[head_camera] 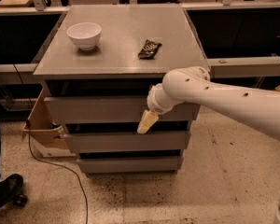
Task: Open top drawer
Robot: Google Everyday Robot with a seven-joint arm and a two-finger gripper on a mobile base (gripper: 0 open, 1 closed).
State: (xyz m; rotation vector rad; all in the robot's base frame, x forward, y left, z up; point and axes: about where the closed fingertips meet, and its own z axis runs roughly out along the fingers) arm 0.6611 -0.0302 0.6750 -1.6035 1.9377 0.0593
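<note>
Grey table [116,64] with three drawer fronts stacked under its front edge. The top drawer [95,109] sits directly under the table's front edge and is the widest and tallest of the three, with a flat grey front and no handle. A dark gap runs between its upper edge and the tabletop. Can't tell how far out it sits.

White arm [224,101] comes in from the right, below the table's front right corner, and crosses the right part of the top drawer front. Claw [147,123] is in front of the top drawer's lower edge, right of the front's middle. Its cream-coloured end angles down and to the left, over the dark slot between the top drawer and the middle drawer front [126,142]. It looks to be against or just off the drawer's bottom lip; contact unclear. Can't tell if the claw is open or closed, and nothing is visibly held.

Bottom drawer front [130,164] is the narrowest and lowest.

On the table: white bowl [84,34], upright, on the left side. Dark wrapper [150,49] lies flat, right of centre, well apart from the bowl.

Cardboard box [39,125] stands on the floor [205,185] against the table's left side. Black cable [56,164] trails across the floor from the box area toward the front. Dark shoe [4,190] at the lower left.
</note>
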